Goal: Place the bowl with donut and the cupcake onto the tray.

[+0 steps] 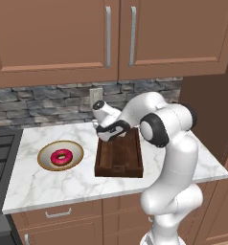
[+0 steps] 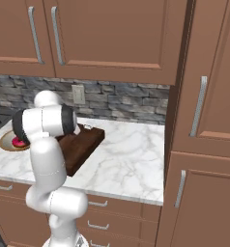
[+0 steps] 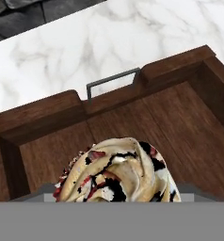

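Note:
My gripper hangs over the far end of the dark wooden tray, pointing down. In the hand view the cupcake, with a cream top speckled dark and red, sits right in front of the camera just above the tray floor, so the gripper is shut on it. Its fingertips show on either side of it there. The wide cream bowl with a tan rim rests on the counter left of the tray and holds the pink donut. From the right base, the tray and the bowl peek out past the arm.
The tray's metal handle lies beyond the cupcake, with white marble counter behind it. A stone backsplash with an outlet stands at the back. A stove borders the counter on the left, a tall cabinet on the right.

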Controlling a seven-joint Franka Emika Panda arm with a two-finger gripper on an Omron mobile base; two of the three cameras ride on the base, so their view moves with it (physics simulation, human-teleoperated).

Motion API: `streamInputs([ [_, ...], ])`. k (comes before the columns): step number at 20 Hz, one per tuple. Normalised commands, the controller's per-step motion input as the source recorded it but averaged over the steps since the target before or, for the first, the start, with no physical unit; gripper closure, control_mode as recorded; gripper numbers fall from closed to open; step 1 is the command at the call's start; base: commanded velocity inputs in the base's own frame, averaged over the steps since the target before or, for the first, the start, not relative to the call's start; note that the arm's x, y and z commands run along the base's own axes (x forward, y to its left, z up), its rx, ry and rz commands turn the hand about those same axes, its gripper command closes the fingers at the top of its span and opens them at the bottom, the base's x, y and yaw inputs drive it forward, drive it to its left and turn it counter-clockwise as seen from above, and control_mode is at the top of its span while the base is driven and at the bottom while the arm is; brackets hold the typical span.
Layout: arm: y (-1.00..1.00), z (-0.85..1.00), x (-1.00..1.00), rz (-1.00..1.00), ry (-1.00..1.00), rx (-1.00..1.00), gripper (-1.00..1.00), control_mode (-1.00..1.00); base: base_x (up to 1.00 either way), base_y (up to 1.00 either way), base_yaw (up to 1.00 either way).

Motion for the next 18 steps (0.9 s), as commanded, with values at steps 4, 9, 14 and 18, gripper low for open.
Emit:
streamInputs([
  [4,0.06,-0.25,0.12,0.00,-0.01,0.00,1.00,-1.00,0.00,0.00,0.00],
  [9,0.10,-0.13,0.02,0.00,0.00,0.00,1.00,-1.00,0.00,0.00,0.00],
  [14,0.07,-0.09,0.00,0.00,-0.02,0.00,-1.00,-1.00,0.00,0.00,0.00],
  [18,0.00,0.00,0.00,0.00,0.00,0.00,-1.00,-1.00,0.00,0.00,0.00],
])
